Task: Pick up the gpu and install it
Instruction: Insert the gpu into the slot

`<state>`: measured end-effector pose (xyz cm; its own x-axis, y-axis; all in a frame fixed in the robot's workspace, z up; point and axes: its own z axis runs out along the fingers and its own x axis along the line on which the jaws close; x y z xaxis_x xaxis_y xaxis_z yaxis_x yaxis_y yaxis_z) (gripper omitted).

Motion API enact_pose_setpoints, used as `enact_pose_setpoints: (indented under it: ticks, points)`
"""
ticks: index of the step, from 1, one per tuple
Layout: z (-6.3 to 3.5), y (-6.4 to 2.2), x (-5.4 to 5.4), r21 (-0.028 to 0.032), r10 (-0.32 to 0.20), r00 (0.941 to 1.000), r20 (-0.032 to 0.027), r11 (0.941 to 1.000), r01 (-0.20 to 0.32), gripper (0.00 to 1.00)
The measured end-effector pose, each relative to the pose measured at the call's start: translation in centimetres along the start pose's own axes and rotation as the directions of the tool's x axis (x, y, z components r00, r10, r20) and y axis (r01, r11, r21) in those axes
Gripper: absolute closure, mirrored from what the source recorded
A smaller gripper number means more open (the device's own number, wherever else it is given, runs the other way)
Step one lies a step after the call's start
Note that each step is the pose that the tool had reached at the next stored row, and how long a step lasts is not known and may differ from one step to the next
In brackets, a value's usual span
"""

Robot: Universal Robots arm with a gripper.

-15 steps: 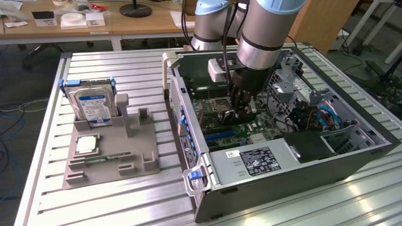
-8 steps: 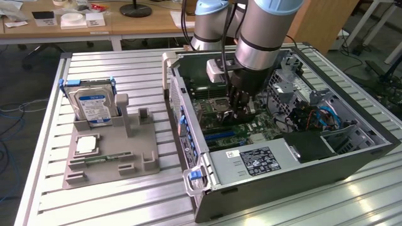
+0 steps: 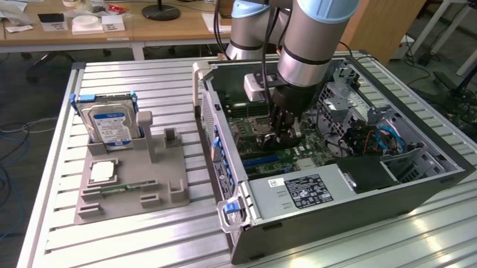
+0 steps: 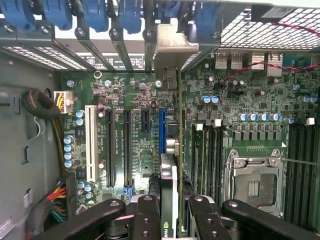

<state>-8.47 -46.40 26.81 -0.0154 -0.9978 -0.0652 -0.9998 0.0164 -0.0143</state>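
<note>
Over on the ribbed metal table point(image 3: 127, 78) we see the open PC case point(image 3: 417, 184) lying on its side. A grey holder point(image 3: 127, 184) sits beside it with a hard drive point(image 3: 111, 125) standing in it, and wooden desks point(image 3: 149, 30) run behind. The gripper point(image 3: 282, 137) is down inside the case. Wrist view: its fingers point(image 4: 145, 215) clamp the gpu point(image 4: 169, 185) edge-on, with the bracket point(image 4: 170, 47) at the rear slots. The card runs along the blue slot point(image 4: 161, 125) on the motherboard point(image 4: 135, 95). We can't tell if it's seated.
</note>
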Motion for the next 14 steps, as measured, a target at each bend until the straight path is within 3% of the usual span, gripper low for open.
enact_pose_setpoints:
  ticks: [14]
  points:
    - [0.21,0.58,0.02,0.0,0.0,1.0,0.0001,1.0,0.0,0.73]
